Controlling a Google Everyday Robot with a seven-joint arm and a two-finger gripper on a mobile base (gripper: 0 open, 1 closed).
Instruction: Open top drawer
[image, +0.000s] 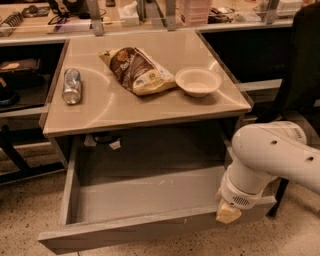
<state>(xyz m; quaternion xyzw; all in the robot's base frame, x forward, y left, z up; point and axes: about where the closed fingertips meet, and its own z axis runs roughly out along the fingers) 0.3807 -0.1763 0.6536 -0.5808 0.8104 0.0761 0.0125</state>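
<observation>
The top drawer (145, 196) stands pulled far out from under the beige tabletop (150, 107). Its shallow grey tray lies bare inside, with a few white scratch marks on its floor right of centre. The drawer's front rim (125, 226) runs along the bottom of the view. My gripper (228, 214) is at the right end of that front rim, mostly hidden under my white arm (270, 160). Only a cream-coloured tip shows against the drawer's front right corner.
On the tabletop lie a silver can (72, 86), a brown snack bag (136, 70) and a white bowl (198, 81). A dark chair (305, 70) stands at the right. Cluttered shelves run along the back. Dark shelving stands at the left (20, 100).
</observation>
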